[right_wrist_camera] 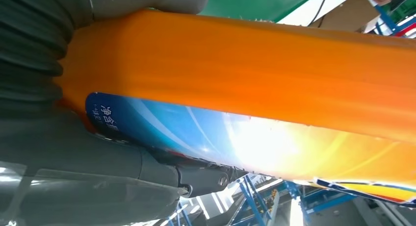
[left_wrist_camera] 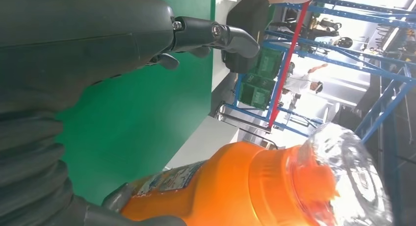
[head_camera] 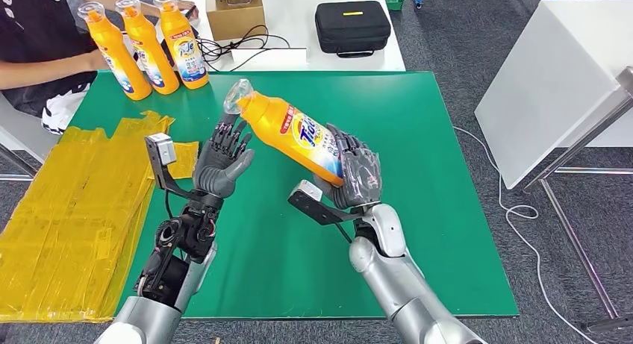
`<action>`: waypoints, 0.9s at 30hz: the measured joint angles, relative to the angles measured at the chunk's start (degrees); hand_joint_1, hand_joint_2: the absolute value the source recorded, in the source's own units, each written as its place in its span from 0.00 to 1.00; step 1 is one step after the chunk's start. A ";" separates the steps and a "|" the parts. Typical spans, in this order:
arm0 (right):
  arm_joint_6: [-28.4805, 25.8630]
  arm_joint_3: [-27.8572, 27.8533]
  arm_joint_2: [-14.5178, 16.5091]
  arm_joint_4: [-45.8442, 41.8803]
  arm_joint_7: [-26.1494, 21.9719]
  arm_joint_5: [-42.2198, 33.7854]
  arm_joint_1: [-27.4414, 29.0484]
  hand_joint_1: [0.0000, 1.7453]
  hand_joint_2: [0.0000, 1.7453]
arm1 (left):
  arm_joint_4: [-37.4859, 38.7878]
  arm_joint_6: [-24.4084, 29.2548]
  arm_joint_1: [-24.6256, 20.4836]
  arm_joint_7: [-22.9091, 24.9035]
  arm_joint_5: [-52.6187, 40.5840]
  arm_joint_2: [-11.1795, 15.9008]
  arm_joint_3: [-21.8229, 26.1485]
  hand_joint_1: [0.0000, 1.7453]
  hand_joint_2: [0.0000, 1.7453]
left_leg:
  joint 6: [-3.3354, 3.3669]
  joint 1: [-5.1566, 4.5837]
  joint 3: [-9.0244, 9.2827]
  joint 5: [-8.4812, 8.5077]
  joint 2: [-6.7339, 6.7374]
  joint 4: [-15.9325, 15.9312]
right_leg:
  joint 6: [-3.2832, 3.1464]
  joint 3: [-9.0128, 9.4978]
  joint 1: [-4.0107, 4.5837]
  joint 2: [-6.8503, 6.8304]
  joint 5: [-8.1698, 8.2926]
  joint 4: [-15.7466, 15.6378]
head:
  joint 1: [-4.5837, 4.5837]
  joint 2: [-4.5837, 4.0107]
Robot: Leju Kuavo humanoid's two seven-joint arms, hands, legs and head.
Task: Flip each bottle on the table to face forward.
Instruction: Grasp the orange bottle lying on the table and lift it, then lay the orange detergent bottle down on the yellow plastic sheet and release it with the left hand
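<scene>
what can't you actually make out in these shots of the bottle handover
- Held bottle: its base, head view, hidden by the right hand.
- Left hand: whether its fingertips touch the bottle, head view, too close to tell.
- Bottle label: small print, right wrist view, washed out by glare.
- Three standing bottles: two labels turned away in the head view, unreadable.
- Person: cut off by the head view's edge.
</scene>
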 joint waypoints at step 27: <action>1.75 3.48 2.16 5.58 5.11 3.86 -1.20 1.00 1.00 | -2.74 -0.74 0.27 -0.32 -0.01 0.00 -2.78 0.00 1.00 | 0.00 0.00 -0.02 0.00 -0.01 0.00 | 0.00 0.00 0.00 0.00 0.00 0.00 | -0.01 0.00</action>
